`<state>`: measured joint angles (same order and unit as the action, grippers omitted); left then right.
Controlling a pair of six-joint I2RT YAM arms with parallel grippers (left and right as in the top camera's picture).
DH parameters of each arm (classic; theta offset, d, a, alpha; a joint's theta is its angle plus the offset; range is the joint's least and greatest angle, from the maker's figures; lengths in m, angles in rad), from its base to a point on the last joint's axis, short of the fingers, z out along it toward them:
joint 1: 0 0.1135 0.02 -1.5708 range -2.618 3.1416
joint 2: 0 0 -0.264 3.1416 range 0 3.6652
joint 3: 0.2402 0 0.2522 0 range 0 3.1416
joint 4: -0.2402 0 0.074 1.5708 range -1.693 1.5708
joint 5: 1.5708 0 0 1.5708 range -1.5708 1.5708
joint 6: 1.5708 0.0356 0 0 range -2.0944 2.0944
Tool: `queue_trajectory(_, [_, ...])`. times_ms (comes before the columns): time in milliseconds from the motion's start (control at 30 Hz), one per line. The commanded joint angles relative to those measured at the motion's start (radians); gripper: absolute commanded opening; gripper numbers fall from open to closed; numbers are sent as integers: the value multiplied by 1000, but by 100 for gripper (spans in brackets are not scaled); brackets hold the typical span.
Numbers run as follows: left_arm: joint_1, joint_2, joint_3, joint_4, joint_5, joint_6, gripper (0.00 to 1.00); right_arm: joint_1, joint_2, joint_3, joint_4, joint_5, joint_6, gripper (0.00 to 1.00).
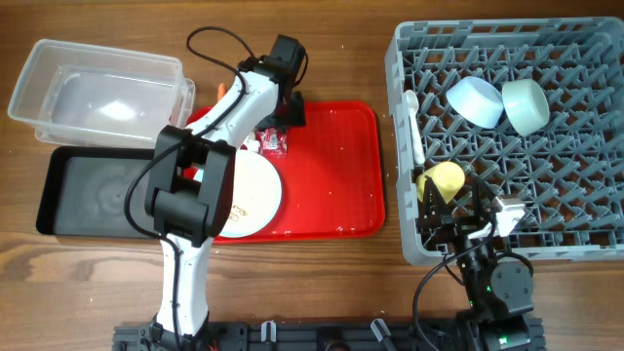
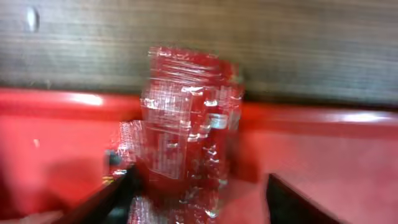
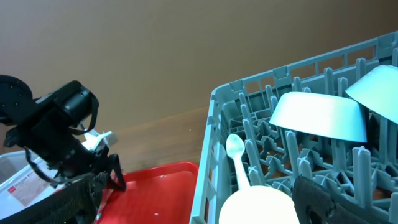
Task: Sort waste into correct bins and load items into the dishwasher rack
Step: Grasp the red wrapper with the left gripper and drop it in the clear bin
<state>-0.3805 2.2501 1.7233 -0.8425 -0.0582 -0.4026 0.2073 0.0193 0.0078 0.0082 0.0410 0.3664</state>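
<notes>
The red-and-white wrapper (image 1: 273, 144) lies on the red tray (image 1: 336, 175) near its back edge. My left gripper (image 1: 277, 135) is open right over it. In the left wrist view the wrapper (image 2: 186, 137) sits between the spread fingers (image 2: 199, 190). The yellow cup (image 1: 441, 180) rests in the grey dishwasher rack (image 1: 585, 253). My right gripper (image 1: 454, 203) is open beside it, and its fingers (image 3: 196, 186) flank the cup (image 3: 258, 208). The pale blue bowl (image 1: 475, 100), mint-green bowl (image 1: 525, 105) and white spoon (image 1: 413, 122) are in the rack. The plate (image 1: 255, 195) lies on the red tray.
The clear tub (image 1: 102, 93) stands at the back left with the black tray (image 1: 88, 190) in front of it. A bit of orange carrot (image 1: 223, 90) shows behind the red tray. My left arm covers part of the plate. Some white scraps show by the wrapper.
</notes>
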Motion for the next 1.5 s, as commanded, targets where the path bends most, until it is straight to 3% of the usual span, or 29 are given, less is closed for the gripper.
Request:
queue_trajectory(0, [0, 17, 1, 5, -20, 6, 33, -4, -9, -3, 2, -14, 11, 100])
queue_trajectory(33, [-4, 11, 4, -3, 1, 6, 8, -4, -9, -3, 2, -14, 11, 100])
queue_trajectory(67, [-4, -10, 22, -19, 45, 6, 4, -4, -9, -3, 2, -14, 11, 100])
queue_trajectory(167, [24, -138, 130, -137, 72, -29, 4, -4, -9, -3, 2, -14, 11, 100])
queue_trajectory(267, [152, -286, 140, -189, -41, -27, 4, -4, -9, -3, 2, -14, 11, 100])
queue_trajectory(433, [418, -241, 139, -149, -111, -31, 4, -4, -9, -3, 2, -14, 10, 100])
queue_trajectory(467, [463, -224, 139, -130, -111, -31, 19, -4, -9, -3, 2, -14, 11, 100])
queue_trajectory(500, [496, -217, 139, -109, -95, -31, 41, -4, -9, -3, 2, -14, 11, 100])
queue_trajectory(533, [519, -214, 139, -88, -52, -14, 79, -4, -9, -3, 2, -14, 11, 100])
queue_trajectory(567, [531, -214, 139, -77, -21, 19, 100, -4, -9, -3, 2, -14, 11, 100])
queue_trajectory(633, [521, -235, 140, -114, 18, 66, 99, -4, -9, -3, 2, -14, 11, 100])
queue_trajectory(800, [363, -248, 116, -282, 100, 79, 83, -4, -9, -3, 2, -14, 11, 100])
queue_trajectory(1033, [114, -204, -202, -82, 58, 82, 73, -4, -9, -3, 2, -14, 11, 100])
queue_trajectory(1133, [90, -203, -280, 15, -38, 81, 55, -4, -9, -3, 2, -14, 10, 100])
queue_trajectory(1167, [91, -203, -304, 54, -37, 81, 45, -4, -9, -3, 2, -14, 11, 100])
queue_trajectory(1200, [90, -203, -320, 80, -36, 81, 30, -4, -9, -3, 2, -14, 11, 100])
queue_trajectory(1233, [89, -203, -322, 84, -16, 81, 6, -4, -9, -3, 2, -14, 11, 100])
queue_trajectory(1367, [117, -322, -217, -25, 28, -32, 4, -4, -9, -3, 2, -14, 11, 100])
queue_trajectory(1467, [198, -489, -183, -35, 14, -51, 4, -4, -9, -3, 2, -14, 11, 100])
